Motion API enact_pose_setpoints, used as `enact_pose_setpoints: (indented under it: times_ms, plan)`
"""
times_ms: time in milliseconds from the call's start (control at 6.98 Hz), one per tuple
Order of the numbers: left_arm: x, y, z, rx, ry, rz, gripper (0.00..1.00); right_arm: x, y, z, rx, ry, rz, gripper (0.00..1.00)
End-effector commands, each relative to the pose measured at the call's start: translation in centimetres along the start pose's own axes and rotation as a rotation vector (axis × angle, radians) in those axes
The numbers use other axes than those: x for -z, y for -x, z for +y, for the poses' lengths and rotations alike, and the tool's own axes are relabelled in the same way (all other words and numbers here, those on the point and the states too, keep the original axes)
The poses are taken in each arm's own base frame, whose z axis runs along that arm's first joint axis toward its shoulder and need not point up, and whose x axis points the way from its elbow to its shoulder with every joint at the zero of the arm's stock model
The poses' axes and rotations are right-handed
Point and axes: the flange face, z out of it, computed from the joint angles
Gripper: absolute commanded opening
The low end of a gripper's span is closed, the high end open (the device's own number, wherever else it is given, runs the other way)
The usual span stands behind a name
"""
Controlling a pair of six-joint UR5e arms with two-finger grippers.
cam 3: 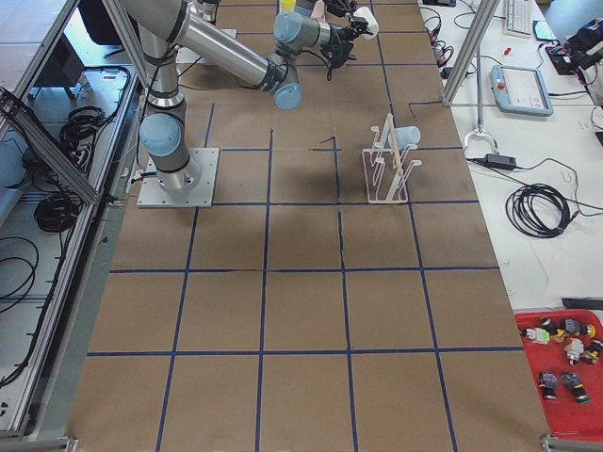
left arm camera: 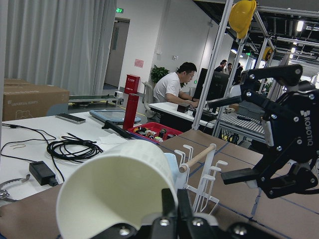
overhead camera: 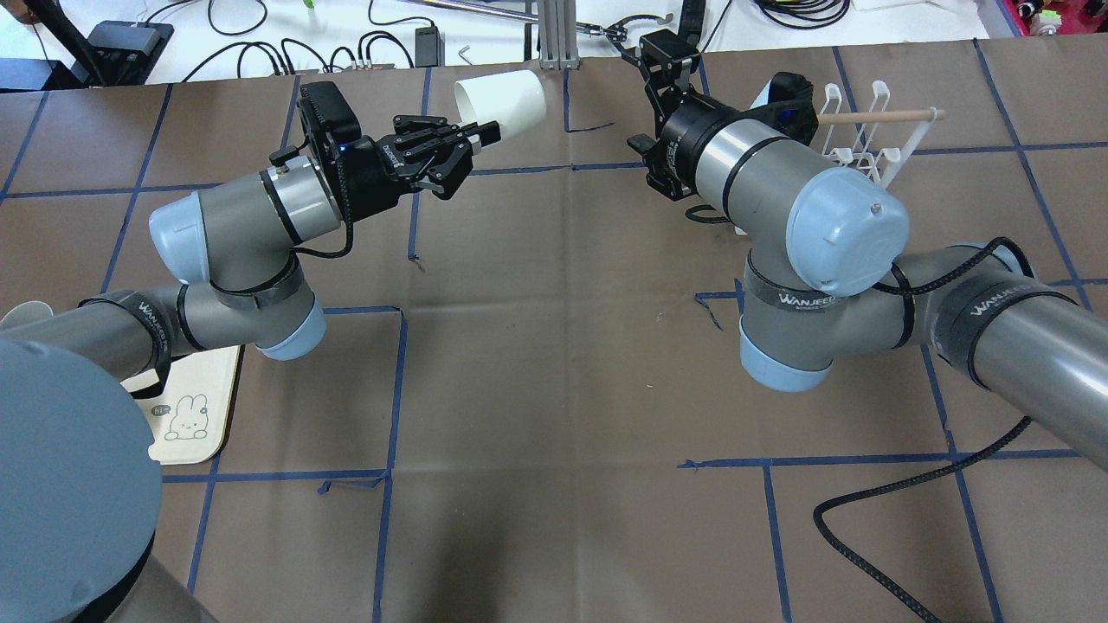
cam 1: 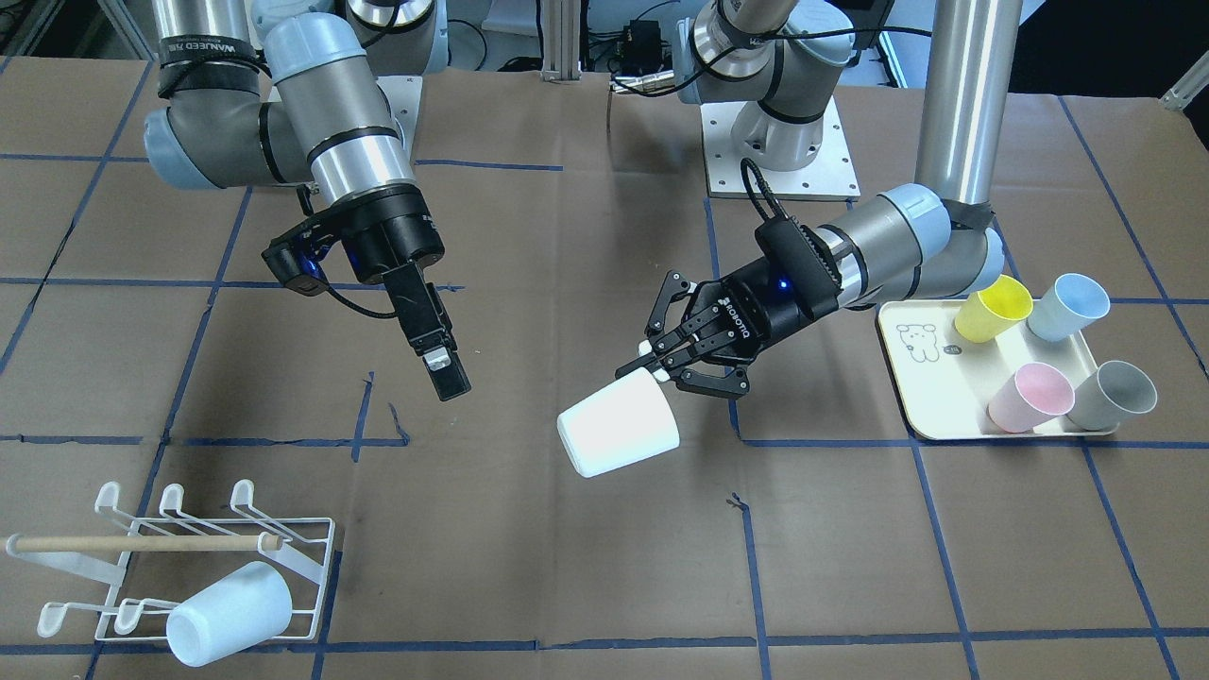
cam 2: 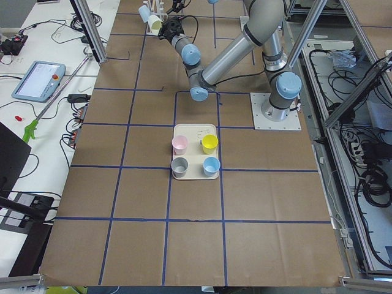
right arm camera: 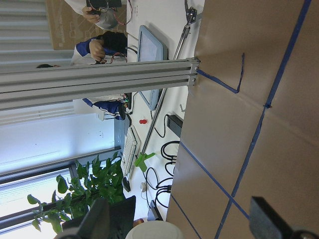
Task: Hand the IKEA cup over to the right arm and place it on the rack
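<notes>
1. Nearest to the robot, on its left side, a cream rectangular tray (cam 1: 930,397) lies on the brown paper-covered table (cam 1: 567,567) with blue tape lines. The front-facing view shows four plastic cups on it: a yellow cup (cam 1: 992,310), a pale blue cup (cam 1: 1067,307), a pink cup (cam 1: 1030,397) and a grey cup (cam 1: 1115,395). In the overhead view the left arm (overhead camera: 234,225) covers all but the grey cup, and only one corner of the tray shows.
2. Farther out, near the middle of the table, the left gripper (cam 1: 652,370) is closed on the rim of the white plastic IKEA cup (cam 1: 619,427). The cup is tilted on its side, with its mouth toward the gripper and its closed bottom pointing away from the robot. Only the left wrist view looks into the mouth and shows the fingertips pinching the lower rim.
3. To the right of this cup, and apart from it, hangs the black two-finger right gripper (cam 1: 444,373) of the right arm (cam 1: 321,104). The front-facing view sees it edge-on, so the gap cannot be read there. The right wrist view shows its fingers (right arm camera: 107,221) spread wide.
4. Farthest, at the far right, stands the low white wire rack (cam 1: 142,543) with its light wooden dowel. A second pale blue cup (cam 1: 231,612) lies tilted on it. The overhead view shows little more than the dowel and some prongs past the right arm. The white cup is well apart from the rack.
</notes>
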Motion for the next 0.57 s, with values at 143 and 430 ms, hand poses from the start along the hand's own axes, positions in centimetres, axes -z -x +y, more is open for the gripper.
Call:
enact_pose_setpoints:
  times_ms: [143, 430]
  plan:
    - [-0.2, -0.3, 0.0, 0.007, 0.001, 0.006, 0.07, -0.4, 1.1, 3.1, 0.027, 0.051, 0.005, 1.0]
    - [-0.2, -0.4, 0.1, 0.009, 0.002, 0.006, 0.07, -0.9, 1.1, 4.7, 0.027, 0.069, 0.03, 1.0]
